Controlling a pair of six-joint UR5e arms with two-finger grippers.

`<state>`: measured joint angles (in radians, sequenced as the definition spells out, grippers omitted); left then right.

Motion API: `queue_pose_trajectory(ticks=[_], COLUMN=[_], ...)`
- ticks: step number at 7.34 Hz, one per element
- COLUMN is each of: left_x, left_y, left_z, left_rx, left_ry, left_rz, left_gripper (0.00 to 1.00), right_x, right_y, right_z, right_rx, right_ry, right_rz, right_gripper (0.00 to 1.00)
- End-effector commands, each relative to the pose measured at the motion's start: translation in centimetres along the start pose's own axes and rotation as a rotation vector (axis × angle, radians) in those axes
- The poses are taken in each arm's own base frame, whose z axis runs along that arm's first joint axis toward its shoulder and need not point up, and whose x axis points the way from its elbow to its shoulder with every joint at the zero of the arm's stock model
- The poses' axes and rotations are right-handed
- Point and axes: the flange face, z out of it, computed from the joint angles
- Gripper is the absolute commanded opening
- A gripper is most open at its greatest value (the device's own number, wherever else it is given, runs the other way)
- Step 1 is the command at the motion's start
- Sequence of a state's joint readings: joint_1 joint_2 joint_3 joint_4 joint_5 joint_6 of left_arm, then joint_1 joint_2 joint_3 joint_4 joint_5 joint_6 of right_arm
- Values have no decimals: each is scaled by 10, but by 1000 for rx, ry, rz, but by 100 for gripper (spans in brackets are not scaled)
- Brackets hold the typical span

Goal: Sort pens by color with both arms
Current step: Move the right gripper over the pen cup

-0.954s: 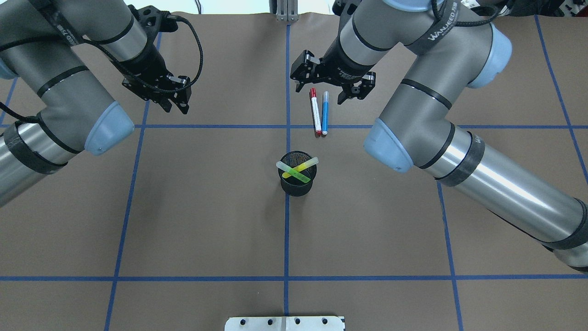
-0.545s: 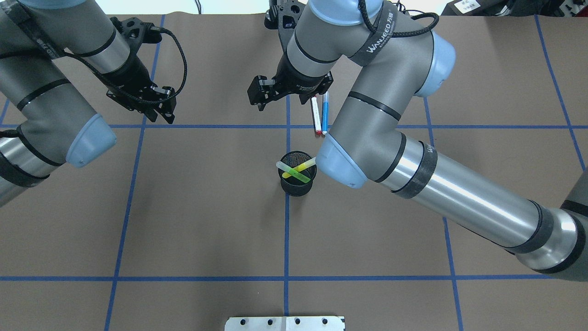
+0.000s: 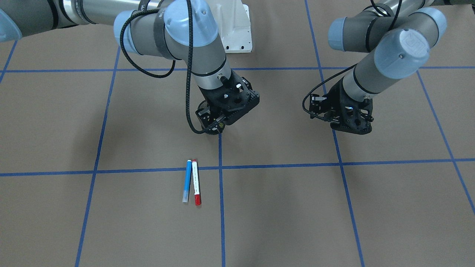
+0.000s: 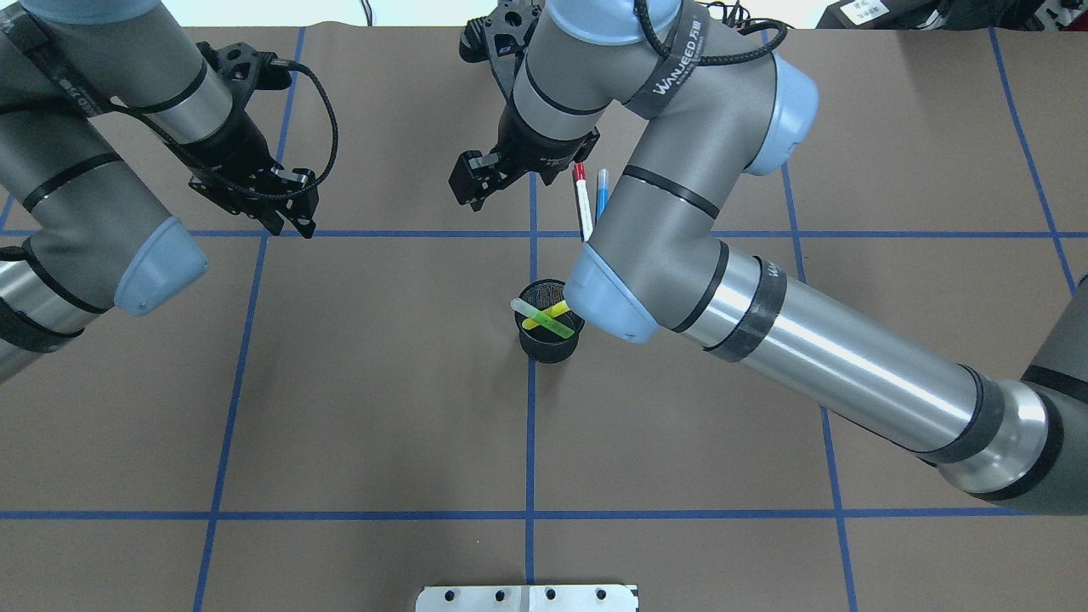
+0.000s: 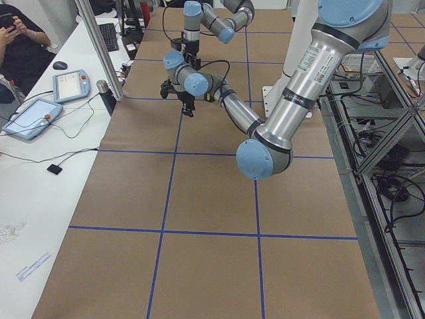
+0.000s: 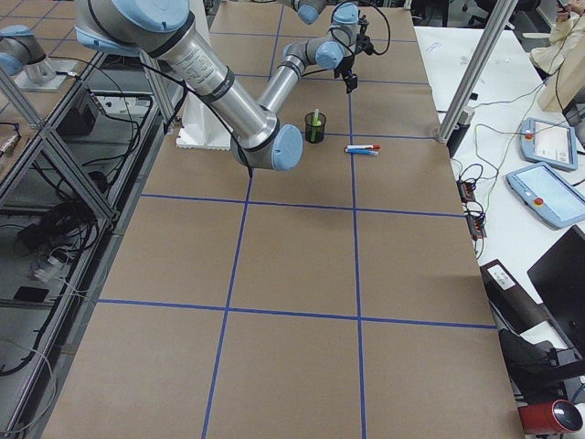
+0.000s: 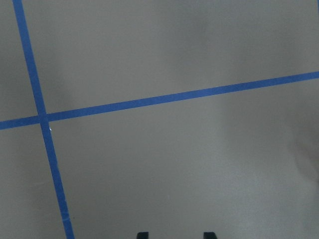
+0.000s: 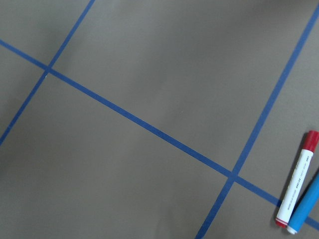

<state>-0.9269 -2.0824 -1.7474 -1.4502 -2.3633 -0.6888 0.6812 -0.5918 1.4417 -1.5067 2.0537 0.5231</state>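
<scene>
The white pen with the red cap (image 4: 582, 202) and the blue pen (image 4: 602, 192) lie side by side on the brown table beyond the blue cross line. Both show in the front view, blue (image 3: 187, 180) and red-capped (image 3: 195, 181), and at the right wrist view's edge (image 8: 298, 186). The green pen (image 4: 554, 325) and yellow pen (image 4: 544, 316) stand crossed in the black mesh cup (image 4: 544, 348). My right gripper (image 4: 525, 182) hangs open and empty just left of the two lying pens. My left gripper (image 4: 293, 223) is open and empty over the far left grid crossing.
Blue tape lines (image 4: 382, 233) split the table into squares. My right forearm (image 4: 833, 357) reaches across the right half and its elbow (image 4: 608, 297) hangs beside the cup. A white base pedestal (image 3: 235, 33) stands at the robot's side.
My right arm has swung left, taking its gripper from over the pens' far ends to the centre line. My left gripper has moved a little left and nearer.
</scene>
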Motion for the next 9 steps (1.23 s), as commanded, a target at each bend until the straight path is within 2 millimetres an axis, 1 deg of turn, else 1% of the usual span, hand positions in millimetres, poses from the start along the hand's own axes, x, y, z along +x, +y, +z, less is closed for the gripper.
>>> queue_pose_trajectory(ticks=[1, 2, 3, 4, 5, 6, 7, 8, 9], left_x=[-17, -29, -37, -42, -42, -41, -45, -48, -49], left_y=[12, 15, 18, 22, 24, 25, 24, 23, 22], left_z=[4, 2, 4, 5, 3, 1, -3, -4, -4], left_rx=[-21, -19, -22, -27, -25, -32, -27, -25, -25], left_ry=[-6, -12, -16, -20, -20, -26, -27, -30, -30], left_rz=[-24, -39, -48, -55, -55, -65, -72, -78, -81], left_gripper=[50, 51, 51, 52, 55, 55, 55, 55, 55], right_x=[1, 2, 2, 0, -4, -10, -19, -26, -30], right_y=[5, 8, 11, 18, 31, 47, 56, 68, 72], right_z=[27, 29, 27, 28, 33, 40, 44, 53, 58], right_rx=[-45, -53, -67, -77, -91, -102, -108, -102, -103], right_ry=[16, 17, 23, 23, 18, 8, -1, 25, 32], right_rz=[-71, -68, -60, -60, -66, -78, -84, -102, -109], right_gripper=[89, 89, 88, 88, 87, 85, 85, 81, 75])
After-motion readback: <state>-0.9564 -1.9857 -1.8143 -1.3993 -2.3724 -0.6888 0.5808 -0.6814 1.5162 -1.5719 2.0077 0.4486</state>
